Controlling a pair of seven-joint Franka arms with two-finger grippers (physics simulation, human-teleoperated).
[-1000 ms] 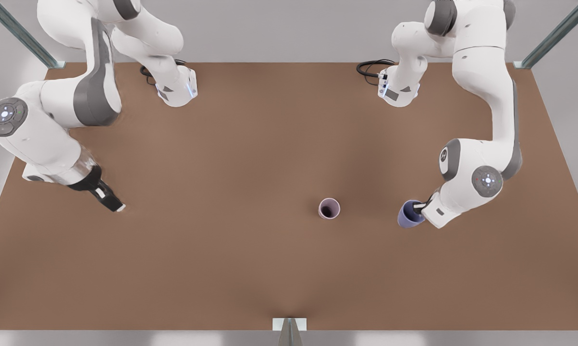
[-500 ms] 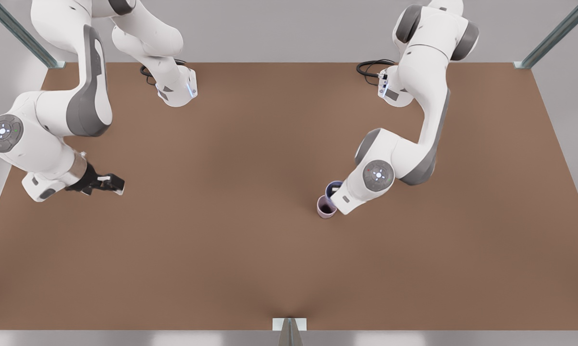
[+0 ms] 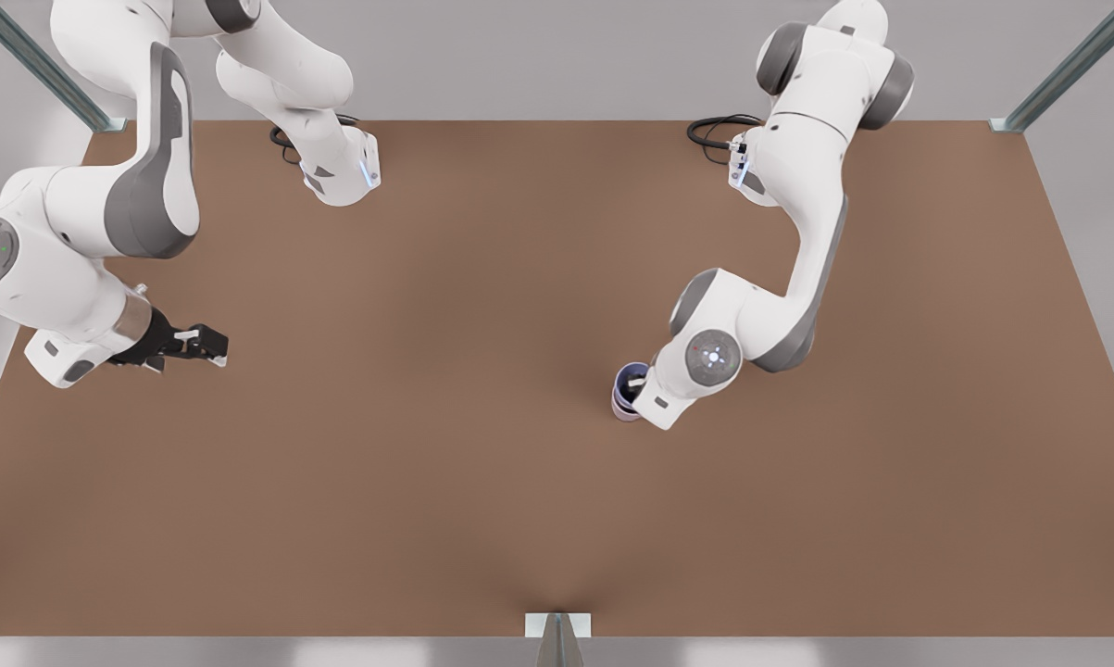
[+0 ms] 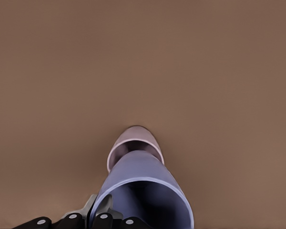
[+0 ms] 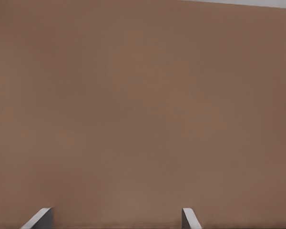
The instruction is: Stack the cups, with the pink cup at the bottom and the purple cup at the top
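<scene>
The left gripper (image 3: 632, 384) pinches the rim of the purple cup (image 3: 627, 381) – lowered into the pink cup (image 3: 623, 412) mid-surface (image 3: 482, 482), wide bare room all round. The right gripper (image 3: 206, 345) hovers near the front view's left edge, fingers (image 5: 38, 219) spread, empty.

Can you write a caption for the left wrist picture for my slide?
Left gripper holds the purple cup over the pink cup.

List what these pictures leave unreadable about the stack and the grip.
- Pink cup: left wrist view, the purple cup covers its mouth, so how deep it sits is unclear.
- Left gripper: front view, its own wrist hides the fingers.
- Right gripper: waits, open, over bare table.
</scene>
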